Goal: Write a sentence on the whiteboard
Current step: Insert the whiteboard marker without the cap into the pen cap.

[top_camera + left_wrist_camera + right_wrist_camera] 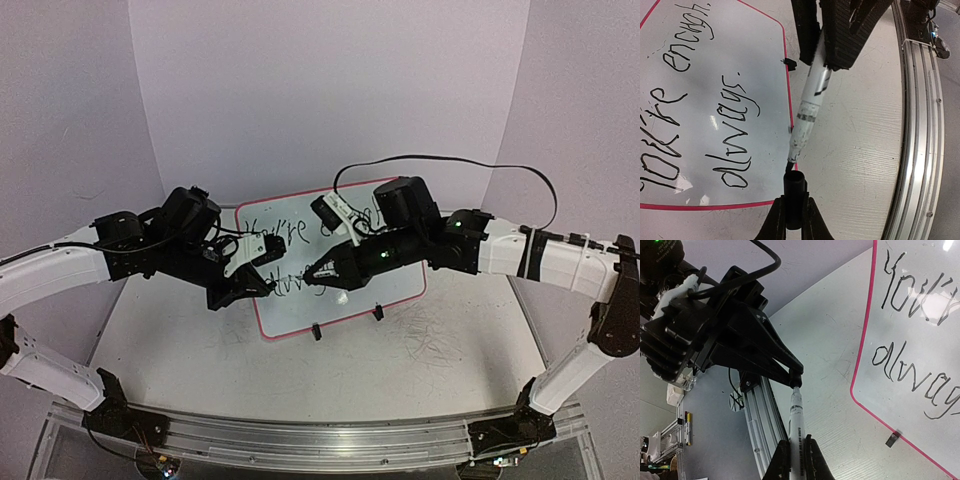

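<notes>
- Sentence (742, 107) reads complete, two lines, on the whiteboard (345, 305), propped mid-table between the arms.
- Right gripper (796, 456) pinches the marker (810, 110); left gripper (794, 216) pinches its cap (794, 187).
- Marker tip sits at the cap mouth, not yet seated; only capping seems left.

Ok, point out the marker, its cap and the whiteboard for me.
marker (809, 106): left wrist view, middle of its white barrel.
cap (794, 195): left wrist view, its black side, just below the marker's tip.
whiteboard (765, 45): left wrist view, bare white face near the right-hand rim.
</notes>
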